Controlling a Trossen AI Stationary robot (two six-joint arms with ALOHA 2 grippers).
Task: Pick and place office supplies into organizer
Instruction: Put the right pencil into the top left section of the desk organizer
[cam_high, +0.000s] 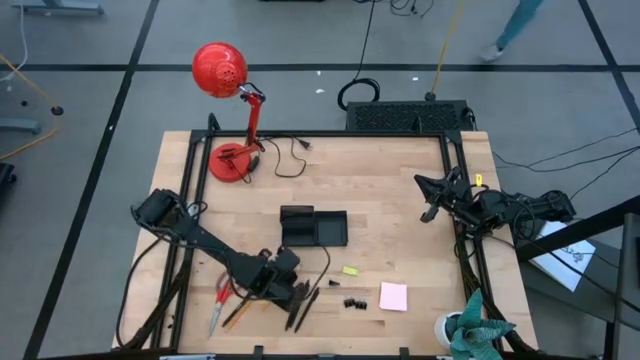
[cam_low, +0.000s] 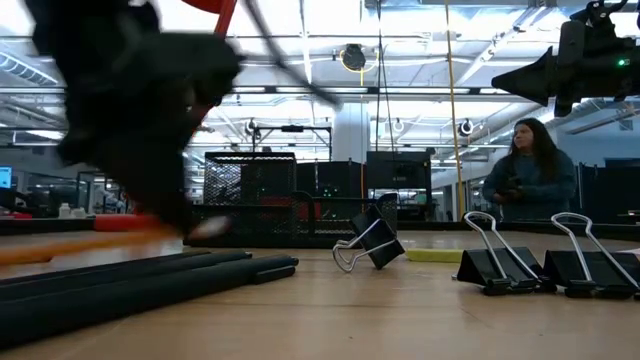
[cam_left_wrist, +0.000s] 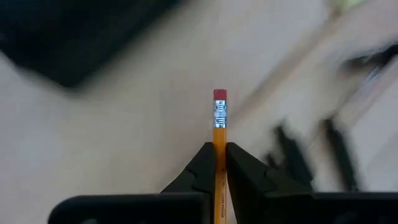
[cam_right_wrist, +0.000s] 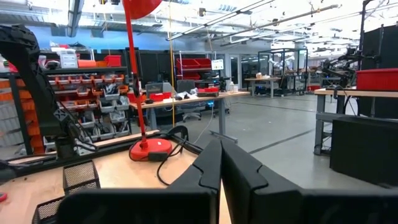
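The left gripper (cam_left_wrist: 220, 163) has its jaws closed on one pencil (cam_left_wrist: 219, 134), the right gripper (cam_right_wrist: 221, 163) waits shut and empty, and the scissors (cam_high: 218, 305), pens (cam_high: 303, 305), clips (cam_high: 353, 302) and sticky pad (cam_high: 393, 296) lie outside the organizer (cam_high: 313, 227), which looks empty.

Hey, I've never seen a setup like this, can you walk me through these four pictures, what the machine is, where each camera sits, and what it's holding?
It is a robot with two dark arms at a wooden table. One picture looks straight down, one looks level across the tabletop, and two come from cameras on the wrists. The left gripper is shut on a pencil, eraser end sticking out. The right gripper waits shut above the table's right side, holding nothing. On the table lie scissors, pens, clips, a pink pad, a black organizer and a red lamp. A person stands in the room behind.
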